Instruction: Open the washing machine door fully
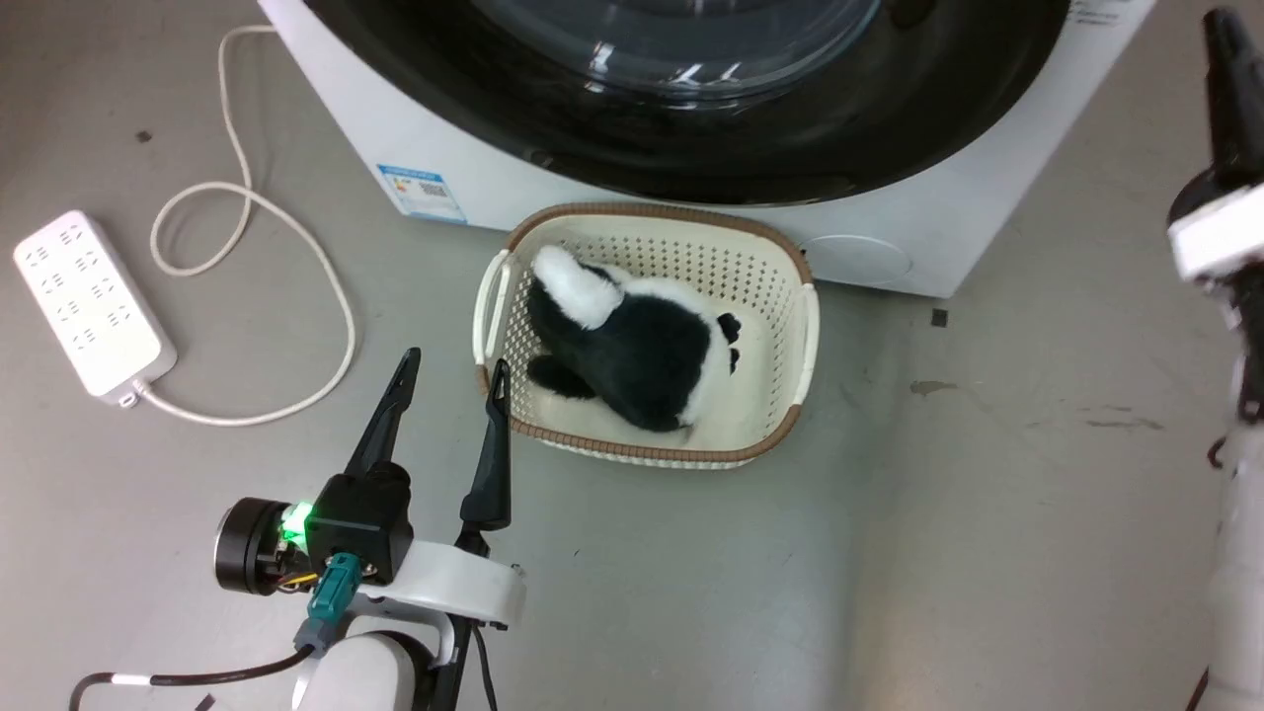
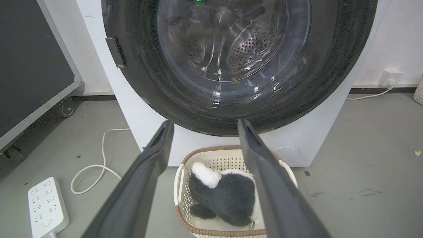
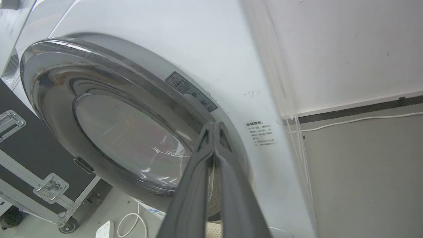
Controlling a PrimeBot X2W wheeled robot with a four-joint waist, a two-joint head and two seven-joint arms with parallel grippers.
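The washing machine (image 1: 434,138) is a big white front-loader at the top of the head view. Its door (image 1: 750,148), a glossy black ring around bulging glass, lies flat against the front. My left gripper (image 1: 452,363) is open well above the floor, fingers pointing at the machine, well short of the door (image 2: 148,86). In the left wrist view the left gripper (image 2: 205,123) holds nothing. My right gripper (image 3: 214,124) is shut with nothing between its fingers, tips in the air away from the door (image 3: 49,86). The right gripper (image 1: 1224,59) is raised at the right edge.
A cream basket (image 1: 780,296) with a black-and-white plush panda (image 1: 632,346) stands right before the machine, lower than my left fingers. A white power strip (image 1: 94,306) and looped cable (image 1: 296,227) lie on the floor at left. A black wheeled case (image 2: 33,66) stands left of the machine.
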